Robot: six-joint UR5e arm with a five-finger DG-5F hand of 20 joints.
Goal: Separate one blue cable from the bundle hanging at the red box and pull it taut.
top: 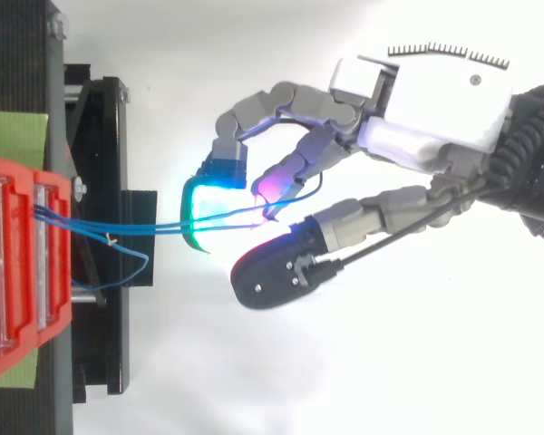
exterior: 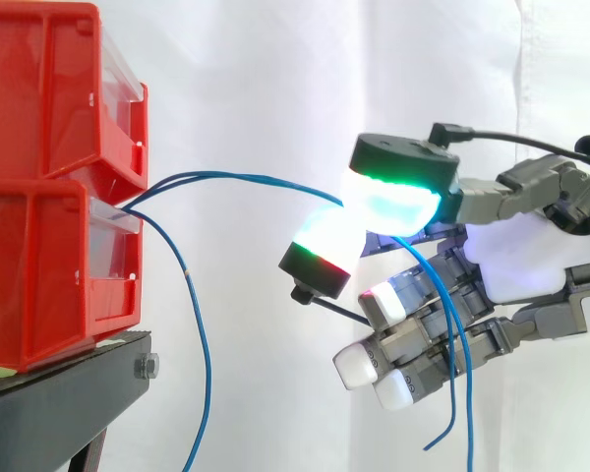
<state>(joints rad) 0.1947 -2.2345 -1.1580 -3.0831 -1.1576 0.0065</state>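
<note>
Several thin blue cables come out between the two stacked red bins (exterior: 39,177). Two of them (exterior: 236,178) run nearly level to the right into my hand (exterior: 501,261). They stay slightly bowed, not fully straight. The hand is shut on them, pinched between two glowing pads (exterior: 393,202), and their loose tails (exterior: 455,383) hang below the curled fingers. A third blue cable (exterior: 205,334) droops freely down beside the bins. From above, the pinched cables (top: 136,227) cross the gap from the bins (top: 9,263) to the hand (top: 417,100).
The bins stand on a black stand (exterior: 59,403) at the left, with a green sheet (top: 14,136) under them. A white curtain hangs behind. The free cable makes a small loop (top: 138,267) close to the stand.
</note>
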